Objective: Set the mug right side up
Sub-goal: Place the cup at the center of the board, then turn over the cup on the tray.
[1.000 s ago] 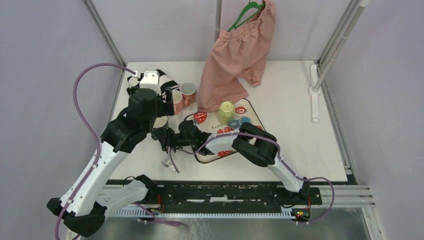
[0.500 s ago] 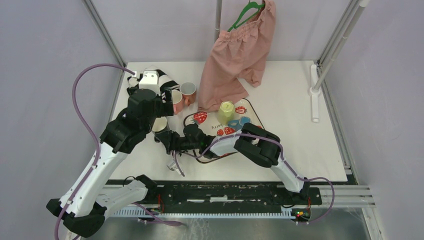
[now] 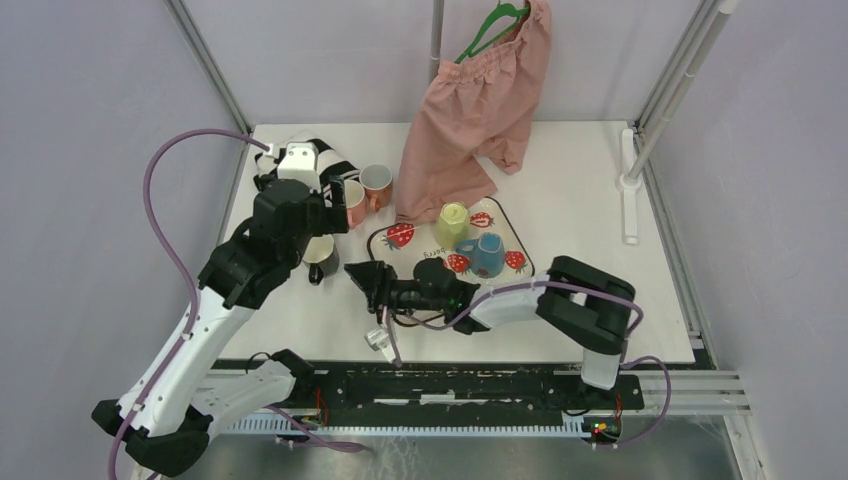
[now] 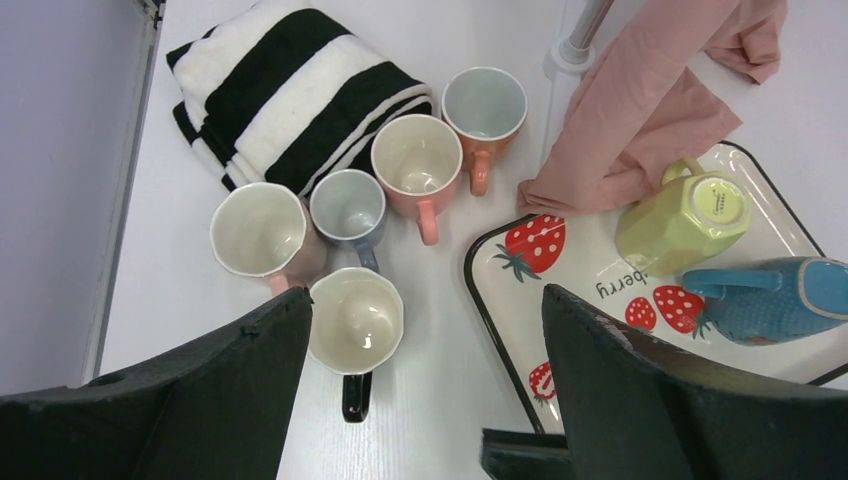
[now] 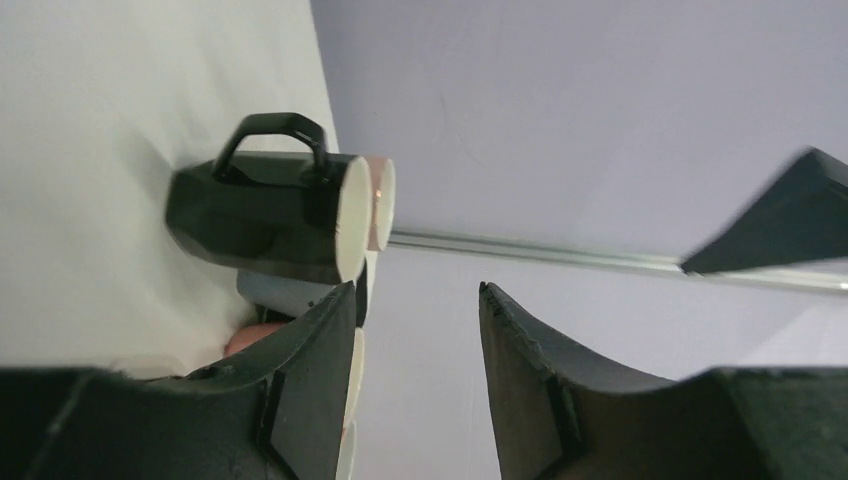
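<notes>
The black mug with a cream inside stands upright, mouth up, on the white table left of the tray. In the left wrist view its handle points to the near edge. In the right wrist view it lies just beyond the fingertips. My right gripper is open and empty, a little to the right of the mug and apart from it. My left gripper is wide open and empty, held high above the group of mugs.
Several upright mugs stand beside a striped towel behind the black mug. The strawberry tray bears an upside-down yellow-green mug and an upside-down blue mug. Pink shorts hang at the back.
My right gripper has let go of the black mug and drawn back to the right, leaving it upright. Its arm has swung right, uncovering the blue mug. The left arm barely moved.
</notes>
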